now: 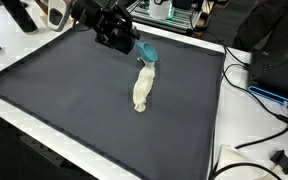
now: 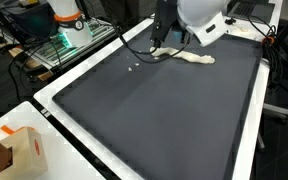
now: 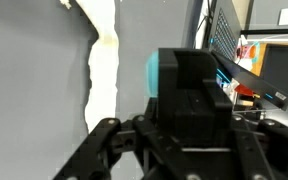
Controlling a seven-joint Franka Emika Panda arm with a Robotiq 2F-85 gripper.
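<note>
The end effector [image 1: 131, 44] hangs low over the far edge of the dark mat [image 1: 74, 100] that covers most of the white worktop [image 1: 227, 115]. Right at its tip sits a small teal piece [image 1: 148, 50], touching the black fingers. The jaws are clamped on it. In the wrist view the end effector's black bulk [image 3: 192, 88] blocks most of the teal piece [image 3: 154, 72], with only a sliver showing at its side.

Just below the teal piece lies a cream dough-like mass [image 1: 143, 88], bunched into a long narrow strip running away from the end effector across the mat, its upper end right by the teal piece. In an exterior view the dough-like mass [image 2: 192, 58] stretches out beside the arm's wrist. A cardboard box [image 2: 14, 150] stands on a separate white table, well apart, and black cables [image 1: 262, 128] trail off the worktop's side.
</note>
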